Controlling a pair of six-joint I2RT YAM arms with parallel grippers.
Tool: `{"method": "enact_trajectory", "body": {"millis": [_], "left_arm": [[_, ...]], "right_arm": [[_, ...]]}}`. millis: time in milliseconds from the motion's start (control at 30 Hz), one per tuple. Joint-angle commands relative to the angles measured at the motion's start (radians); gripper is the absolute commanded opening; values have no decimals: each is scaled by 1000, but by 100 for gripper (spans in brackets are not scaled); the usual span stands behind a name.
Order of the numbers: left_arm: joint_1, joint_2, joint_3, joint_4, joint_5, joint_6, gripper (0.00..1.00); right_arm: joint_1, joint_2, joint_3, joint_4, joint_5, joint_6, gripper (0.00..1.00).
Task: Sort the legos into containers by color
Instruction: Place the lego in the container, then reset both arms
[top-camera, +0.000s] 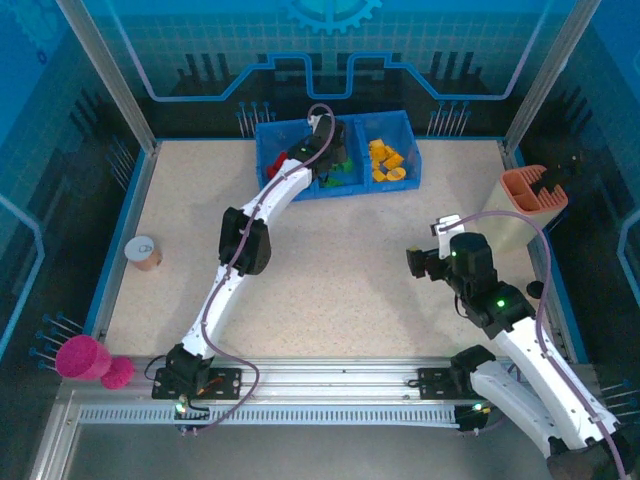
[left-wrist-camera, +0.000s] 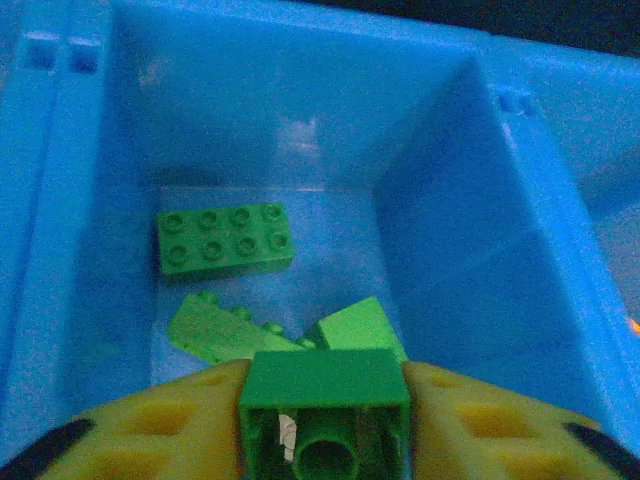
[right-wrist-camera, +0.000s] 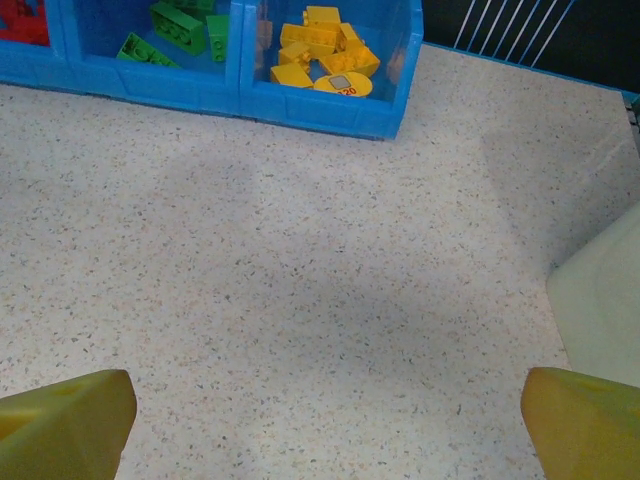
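My left gripper (top-camera: 325, 150) reaches over the middle compartment of the blue tray (top-camera: 265, 140) at the back of the table. In the left wrist view its yellow fingers (left-wrist-camera: 480, 420) press both sides of a green lego (left-wrist-camera: 325, 378), which hangs above the compartment floor. Under it lie other green legos, one flat (left-wrist-camera: 225, 240) and one tilted (left-wrist-camera: 225, 335). Yellow legos (top-camera: 385, 160) fill the right compartment, and red ones (right-wrist-camera: 22, 20) sit in the left one. My right gripper (top-camera: 425, 262) stands open over bare table, nothing between its fingers (right-wrist-camera: 65, 425).
A salmon-and-beige holder (top-camera: 535, 195) stands at the right edge, close to my right gripper. A small round can (top-camera: 143, 252) sits at the left side. A pink cup (top-camera: 82, 357) lies beyond the table's front left corner.
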Motion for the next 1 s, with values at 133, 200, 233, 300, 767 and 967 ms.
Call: {"method": "enact_trajectory", "body": {"millis": [133, 200, 233, 300, 767, 967], "left_arm": [[17, -22, 54, 80, 27, 75, 51], [15, -64, 61, 72, 35, 111, 52], [16, -93, 59, 67, 44, 125, 53], [16, -181, 37, 56, 73, 180, 58], [136, -1371, -1594, 554, 31, 334, 79], [267, -1650, -2090, 779, -31, 360, 88]], "right_arm": [[-10, 37, -8, 68, 19, 24, 100], [-10, 44, -15, 93, 32, 6, 100], [-11, 47, -18, 109, 37, -5, 100], [-12, 57, -32, 152, 48, -32, 100], [-140, 129, -117, 484, -13, -19, 100], [-171, 155, -80, 462, -77, -66, 100]]}}
